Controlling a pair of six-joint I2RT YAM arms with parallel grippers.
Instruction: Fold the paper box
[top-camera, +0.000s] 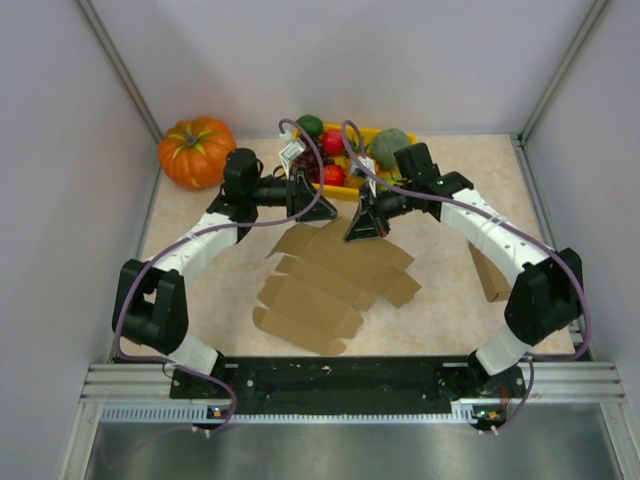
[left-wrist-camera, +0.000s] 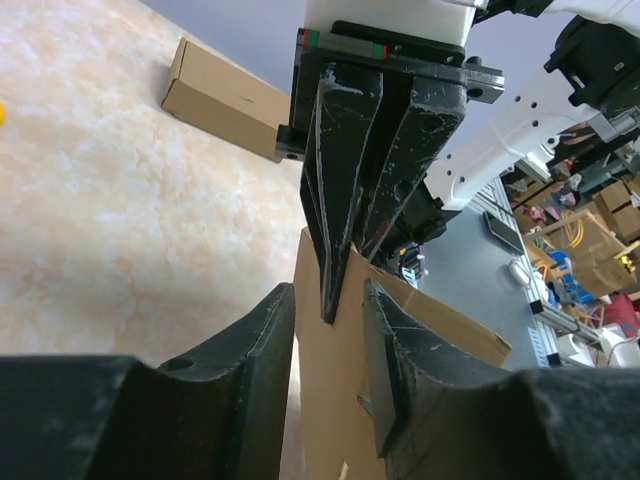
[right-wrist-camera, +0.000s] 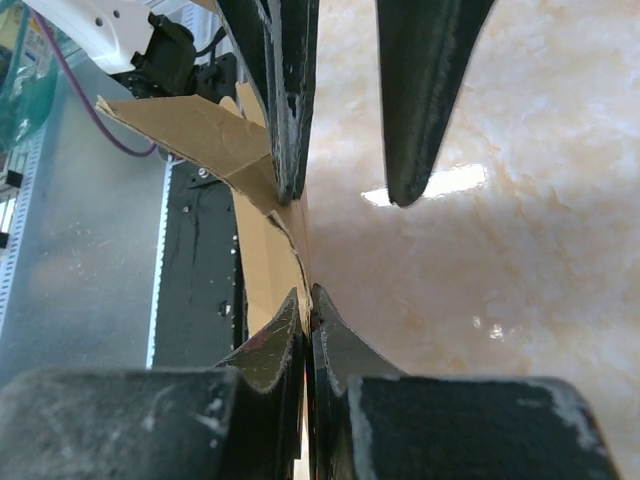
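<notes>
Nearest the arm bases, the paper box (top-camera: 318, 285) is held up as a flattened brown blank over the middle of the desk (top-camera: 445, 305). Most of its panels hang sloping down, and its far flap is held well above the surface. The two pincers meet at that flap. The right pincer (right-wrist-camera: 307, 300) is pressed together on the flap's edge, pinching the cardboard between its fingertips. The left pincer (left-wrist-camera: 330, 295) faces it with jaws spread, straddling the same flap. One finger appears to touch the cardboard and the other stands apart from it. Step in hand, by judgement: raising the blank, with the fold hardly begun and the panels unformed. The next move calls for the left pincer to close on the flap just beside the right one. Both should then turn the panel along its crease without tearing it. A second box (top-camera: 490, 270), already formed, lies at the right. Farthest back sit a pumpkin (top-camera: 197, 150) and a yellow tray (top-camera: 372, 132) of produce.
</notes>
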